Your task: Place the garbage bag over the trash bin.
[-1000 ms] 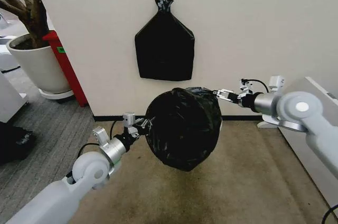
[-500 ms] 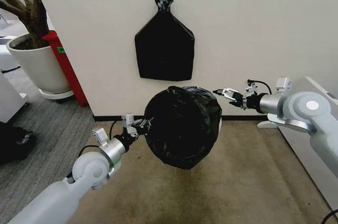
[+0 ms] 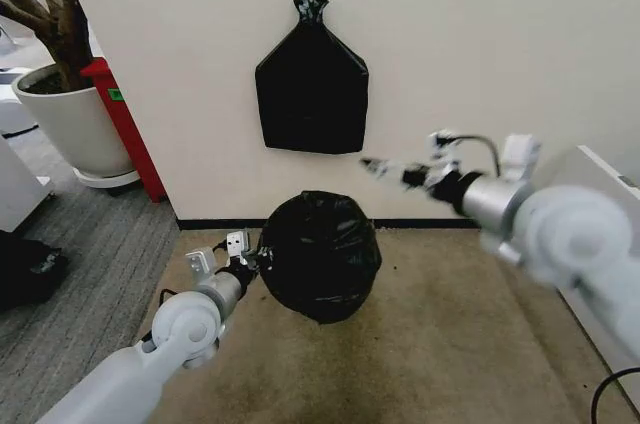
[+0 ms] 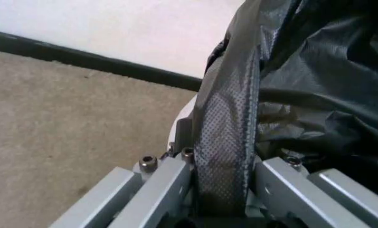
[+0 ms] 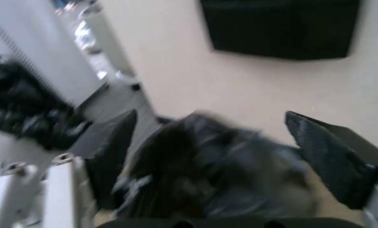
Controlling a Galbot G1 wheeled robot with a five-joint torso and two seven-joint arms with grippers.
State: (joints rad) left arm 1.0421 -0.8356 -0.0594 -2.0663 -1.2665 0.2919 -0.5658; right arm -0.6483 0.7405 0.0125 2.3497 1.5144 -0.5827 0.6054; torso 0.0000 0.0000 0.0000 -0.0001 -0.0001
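My left claw (image 3: 248,261) clamped on the glossy crinkly black plastic garbage bag (image 3: 320,254), rounded bag bulging out beyond my fingertips, right claw (image 3: 385,170) spread open, empty, above it

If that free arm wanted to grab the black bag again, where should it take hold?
Probably the bag's loose folded edge on its right side, opposite the left gripper already clamping a fold. The right gripper, open above, could come down from the right.

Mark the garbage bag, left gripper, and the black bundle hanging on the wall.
garbage bag (image 3: 320,256): head view, middle of its bulging front.
left gripper (image 3: 250,262): head view, fingertips at bag's edge.
black bundle (image 3: 311,94): head view, flat body below knot.
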